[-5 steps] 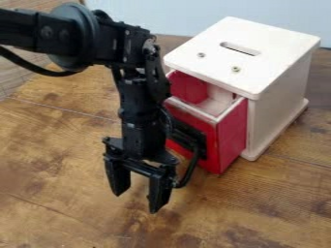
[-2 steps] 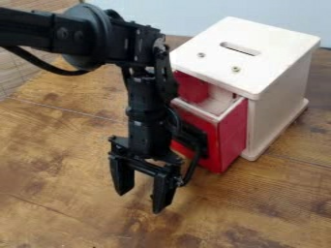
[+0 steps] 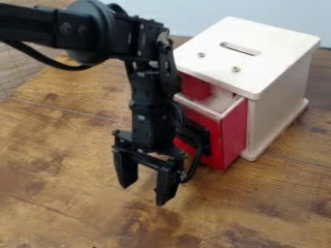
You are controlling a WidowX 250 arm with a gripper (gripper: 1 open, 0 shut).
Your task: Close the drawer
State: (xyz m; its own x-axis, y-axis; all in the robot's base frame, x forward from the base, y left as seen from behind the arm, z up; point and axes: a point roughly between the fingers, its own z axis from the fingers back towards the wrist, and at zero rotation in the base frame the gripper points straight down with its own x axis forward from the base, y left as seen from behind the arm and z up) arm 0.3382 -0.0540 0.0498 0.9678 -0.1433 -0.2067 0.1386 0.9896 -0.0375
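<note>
One push to go, probably. Hangs low over the tabletop (image 3: pixel 77 208) with the pincer (image 3: pixel 145 190) spread wide, gripping nothing. Still to do, seemingly: press the red drawer (image 3: pixel 233 137), partly out behind, back into the white cabinet (image 3: pixel 278 102).

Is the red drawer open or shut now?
Open: its red front panel stands out from the cream-white cabinet, with the drawer's inside showing behind it.

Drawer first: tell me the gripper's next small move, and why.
Probably ease the gripper toward the cabinet to meet the drawer's front: the drawer is partly out, and the open fingers point down at the floor, in front of it, holding nothing.
</note>
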